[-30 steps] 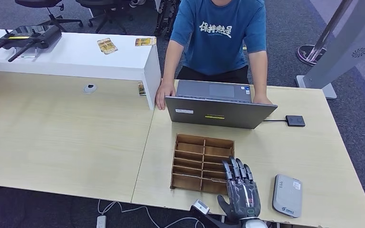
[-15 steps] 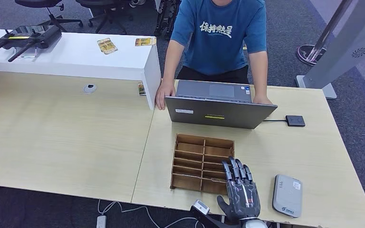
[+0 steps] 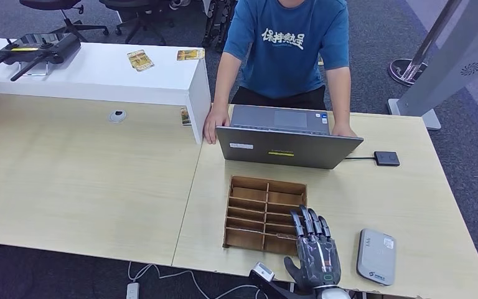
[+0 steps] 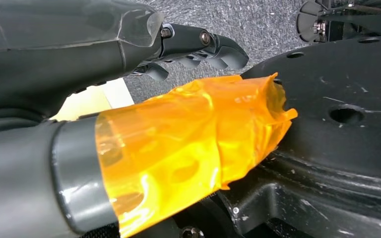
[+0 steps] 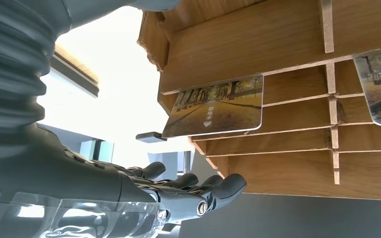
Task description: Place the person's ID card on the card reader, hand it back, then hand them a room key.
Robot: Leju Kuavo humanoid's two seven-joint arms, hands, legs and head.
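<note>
We see the right hand [image 3: 316,252] at the table's [image 3: 87,180] near edge, fingers straight and apart, holding nothing, over the wooden divider box's [image 3: 264,213] near right corner; room key cards [image 5: 213,105] stand in its slots, one printed 取电卡; card reader [image 3: 376,256] by the near right corner; left hand [image 4: 129,44] empty, fingers extended; person's shirt [image 3: 286,43] bears Chinese characters.

We see a pale wood-grain table [image 3: 87,180] bearing a brown wooden organizer [image 3: 264,213], a grey laptop [image 3: 286,146] with a yellow sticker, a light grey card reader [image 3: 376,256] and a small black box [image 3: 386,158]. The person [image 3: 286,47] wears a blue shirt with white characters. The right hand [image 3: 315,252] is dark grey. A key card [image 5: 216,105] shows an autumn tree-lined road. Orange film wraps the left hand [image 4: 178,144].
</note>
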